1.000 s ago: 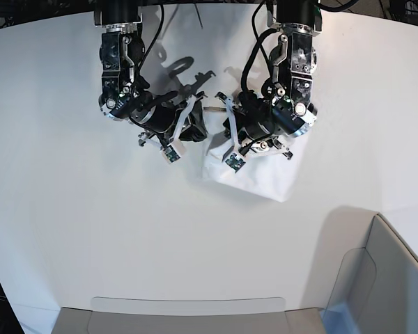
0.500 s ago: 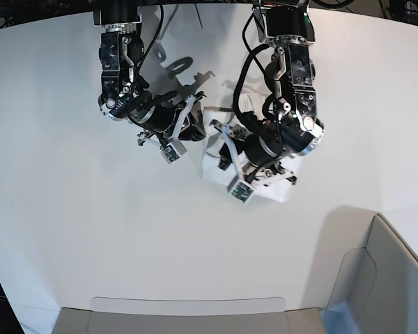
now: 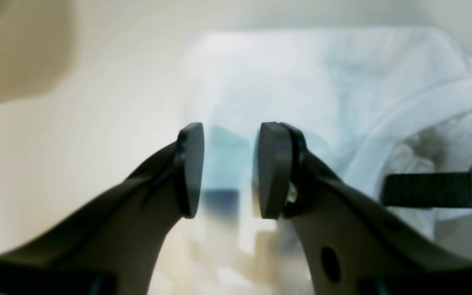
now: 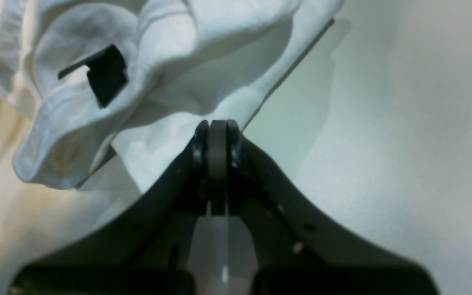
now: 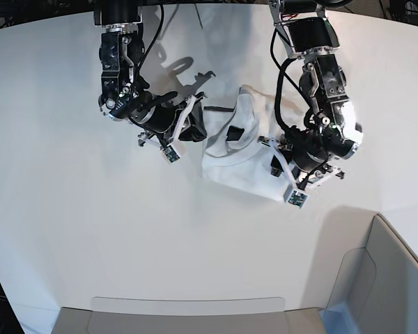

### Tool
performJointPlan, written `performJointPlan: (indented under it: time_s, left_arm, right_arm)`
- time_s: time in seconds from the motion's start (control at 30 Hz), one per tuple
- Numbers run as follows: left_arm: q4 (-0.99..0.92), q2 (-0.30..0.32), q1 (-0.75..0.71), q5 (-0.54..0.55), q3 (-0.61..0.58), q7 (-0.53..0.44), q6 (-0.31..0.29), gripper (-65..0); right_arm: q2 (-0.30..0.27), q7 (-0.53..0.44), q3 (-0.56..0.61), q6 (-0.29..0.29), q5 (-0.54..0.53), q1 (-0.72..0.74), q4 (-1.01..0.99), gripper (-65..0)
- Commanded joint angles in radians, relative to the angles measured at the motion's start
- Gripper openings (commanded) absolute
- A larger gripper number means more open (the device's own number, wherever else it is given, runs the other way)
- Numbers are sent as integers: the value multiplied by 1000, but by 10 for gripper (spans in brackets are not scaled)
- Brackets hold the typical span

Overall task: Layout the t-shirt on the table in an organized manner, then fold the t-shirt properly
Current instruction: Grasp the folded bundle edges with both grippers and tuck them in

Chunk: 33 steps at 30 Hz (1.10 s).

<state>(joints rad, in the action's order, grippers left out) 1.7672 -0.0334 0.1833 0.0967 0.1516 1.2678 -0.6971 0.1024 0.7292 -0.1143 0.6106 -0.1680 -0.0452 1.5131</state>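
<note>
The t-shirt point(image 5: 240, 149) lies in the upper middle of the base view as a compact folded bundle on the table point(image 5: 76, 229), so I judge that the folding is almost complete and only the final tidying remains. The left gripper point(image 3: 228, 172) has its jaws apart with nothing between them; in its wrist view it hovers over the left edge of the bundle. The right gripper point(image 4: 217, 135) has its jaws pressed together, and in its wrist view the fingertips hover above the edge of the white cloth, but I cannot tell if a thin layer is pinched between them. Near the collar, the black neck label point(image 4: 107, 76) is visible and the cloth there stands up in loose waves, not flat. The next move probably calls for pressing this part down, or for taking both arms away without dragging the cloth. The print is not visible anywhere, and the left wrist view is blurred, so the fold edges there are hard to make out.
</note>
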Motion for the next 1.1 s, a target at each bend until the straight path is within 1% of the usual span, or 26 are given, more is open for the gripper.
performJointPlan:
  time_s: [0.0,0.07,0.13,0.17,0.27,0.33,0.4,0.47,0.57,0.67,0.73,0.83,0.93,0.97,1.07]
  left_arm:
    - [-42,2,17,8,3,-49,-1,-416]
    - [-146,19,17,8,3,-127,-1,-416]
    - [-211,30,18,8,3,-179,-1,-417]
    - [-232,34,18,8,3,-196,-1,-417]
    - [-221,49,41,10,30,-198,-1,-417]
    - [-180,56,66,10,82,-170,-1,-417]
    - [-117,59,98,11,138,-102,-1,-417]
    - [-33,73,132,15,181,-4,-1,-417]
    - [89,86,144,15,187,117,-1,-417]
    - [170,91,121,15,185,128,-1,-417]
    - [193,88,58,15,185,128,-1,-417]
    - [219,88,-20,15,185,128,-1,-417]
    - [227,88,-98,15,185,128,-1,-419]
    - [224,85,-115,15,185,128,-1,-429]
    - [204,82,-141,15,185,126,-1,-487]
  right_arm:
    - [3,-24,1,7,-23,17,22,-650]
    - [3,-24,1,7,-23,17,25,-650]
    - [3,-24,1,7,-23,12,42,-650]
    - [3,-24,1,7,-23,6,53,-650]
    - [3,-24,1,7,-23,-6,83,-650]
    - [3,-24,1,7,-23,-9,96,-650]
    - [3,-24,1,7,-23,-14,100,-650]
    - [3,-24,1,7,-23,-14,102,-650]
    - [3,-24,1,7,-23,-14,100,-650]
    - [3,-24,1,7,-25,-12,102,-650]
    - [3,-24,1,7,-46,-6,102,-650]
    - [-3,-24,1,7,-117,3,117,-650]
    - [-31,-24,5,7,-198,11,151,-650]
    - [-36,-24,5,9,-233,17,165,-650]
    - [-53,-23,9,15,-313,44,205,-650]
